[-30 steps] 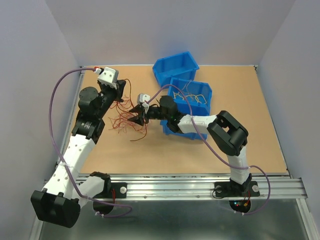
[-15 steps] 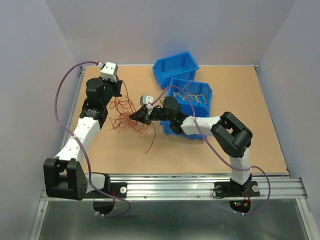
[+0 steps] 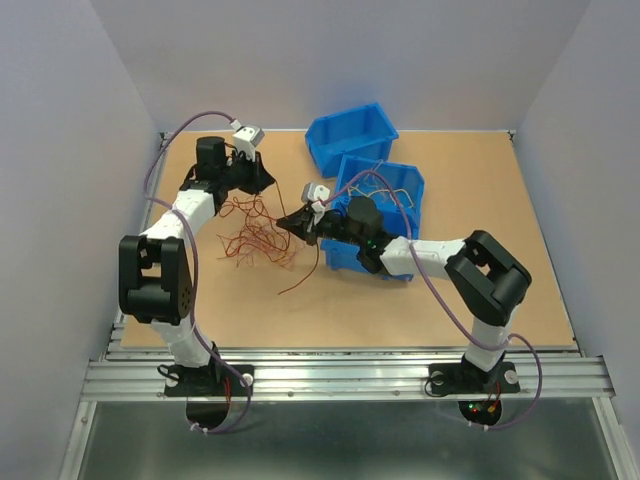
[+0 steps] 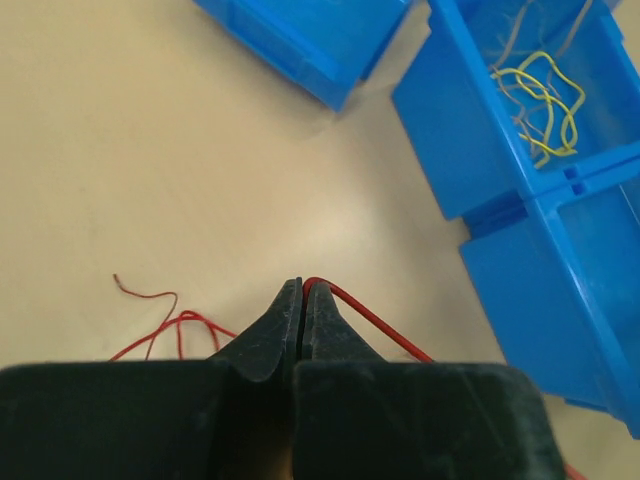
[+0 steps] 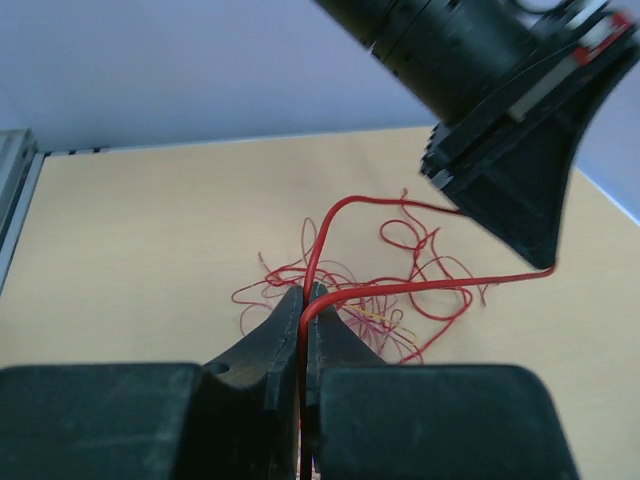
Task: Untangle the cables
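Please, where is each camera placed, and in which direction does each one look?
Top external: above and behind the bases, looking down at the table; both arms show whole, and the tangle of cables.
Left wrist: on the left arm, looking down past the shut left gripper at two blue bins.
Right wrist: on the right arm, looking low across the table past the shut right gripper; the left gripper shows too.
Shared: both wrist views show a red cable pinched in the gripper.

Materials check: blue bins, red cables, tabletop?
The blue bins: moulded plastic, likely; uniform colour, smooth slight sheen. The red cables: probably plastic-insulated wire; hair-thin, holding loose loops. The tabletop: matte tan board, maybe wood fibre or cork; can't tell.
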